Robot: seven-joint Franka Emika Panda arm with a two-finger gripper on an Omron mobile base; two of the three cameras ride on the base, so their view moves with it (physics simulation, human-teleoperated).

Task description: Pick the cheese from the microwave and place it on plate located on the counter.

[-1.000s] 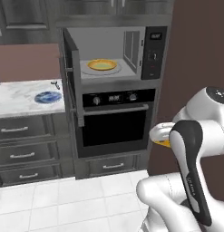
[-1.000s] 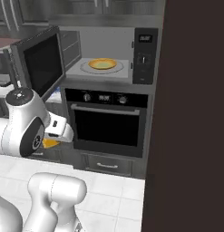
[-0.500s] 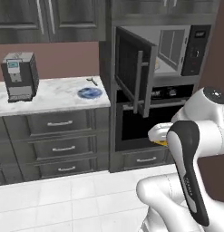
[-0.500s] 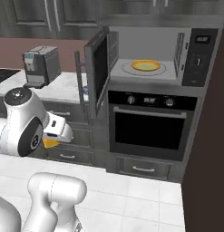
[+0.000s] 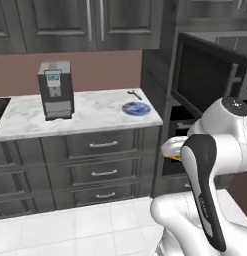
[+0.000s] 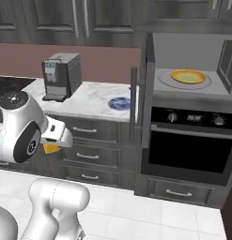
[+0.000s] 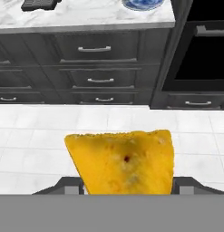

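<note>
Cheese (image 7: 122,161), a yellow-orange wedge, clamped between the closed jaws of the gripper (image 7: 127,183) at lower centre of the hand view, above white floor tiles; seen also as an orange sliver under the white hand at centre right of the left base view (image 5: 175,158). Blue-and-white plate (image 5: 135,108) resting near the right end of the marble counter (image 5: 95,112), right of a coffee machine (image 5: 56,90). Microwave (image 6: 192,61) standing open at upper right of the right base view, yellow-rimmed plate (image 6: 188,76) inside.

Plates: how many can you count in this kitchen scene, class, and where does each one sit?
2. The blue-and-white plate sits on the marble counter; the yellow-rimmed plate sits inside the open microwave. Others may be hidden.
</note>
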